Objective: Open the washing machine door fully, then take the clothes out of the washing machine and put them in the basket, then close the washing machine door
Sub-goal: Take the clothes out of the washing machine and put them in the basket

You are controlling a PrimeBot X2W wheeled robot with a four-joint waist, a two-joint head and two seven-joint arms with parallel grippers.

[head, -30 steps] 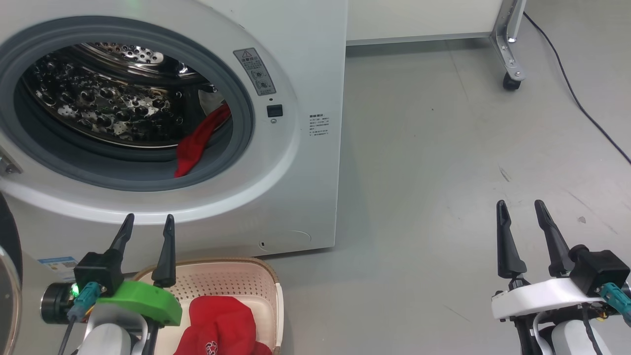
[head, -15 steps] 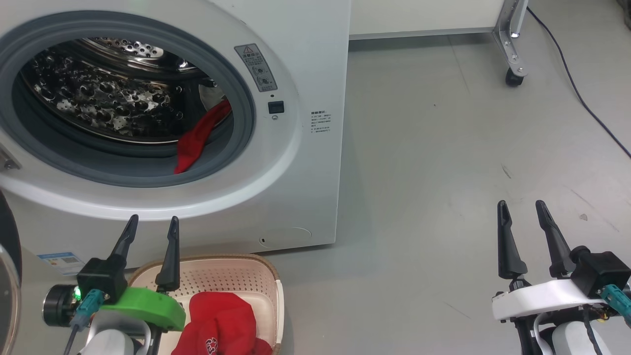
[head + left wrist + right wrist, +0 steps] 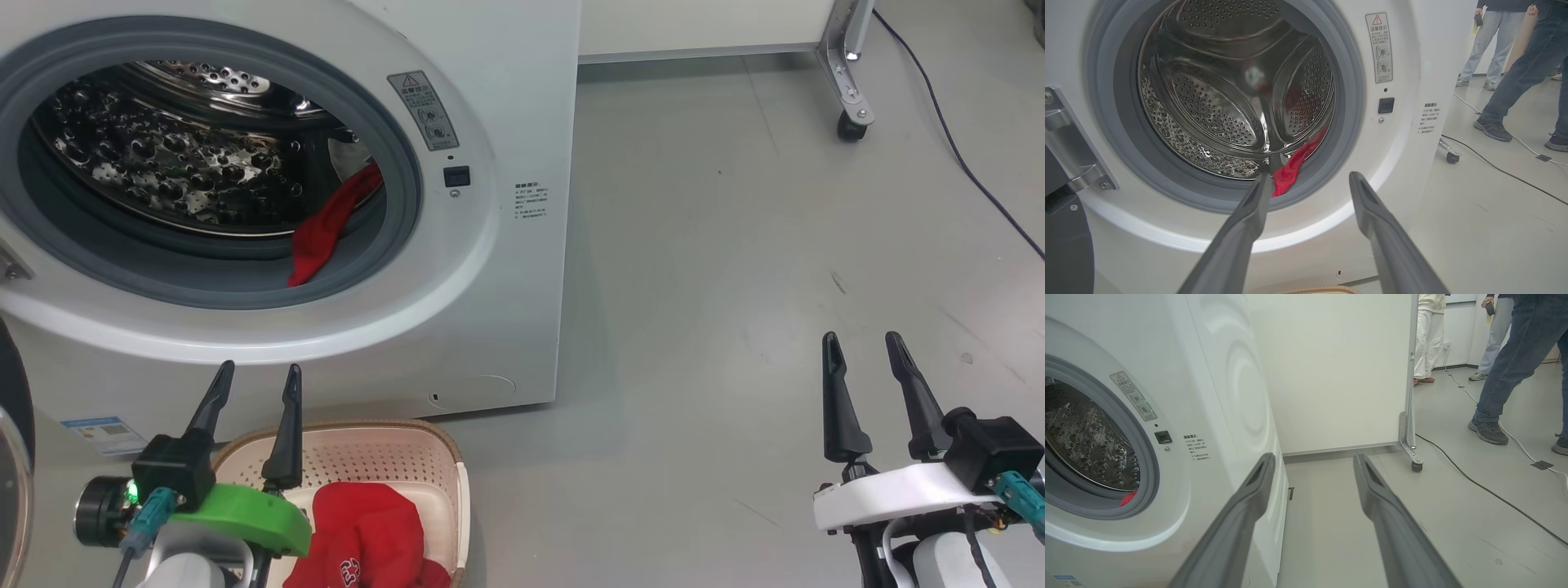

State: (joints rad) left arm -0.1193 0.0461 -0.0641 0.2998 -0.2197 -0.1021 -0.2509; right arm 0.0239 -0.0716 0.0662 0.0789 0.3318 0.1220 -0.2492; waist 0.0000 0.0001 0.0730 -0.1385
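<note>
Left pincer (image 3: 259, 367) hovers wide apart and empty above the back rim of the basket (image 3: 367, 426), pointing at the washing machine (image 3: 522, 98). A red garment (image 3: 326, 233) drapes over the grey gasket (image 3: 204, 282) at the lower right of the opening; another red piece (image 3: 367, 531) lies in the basket. Best to reach in low on the right, pinch the hanging fold deep, and lift it clear of the gasket lip. Right pincer (image 3: 861, 336) hangs spread and empty over bare floor (image 3: 694, 286). The door (image 3: 11, 384) stands swung aside at the left.
</note>
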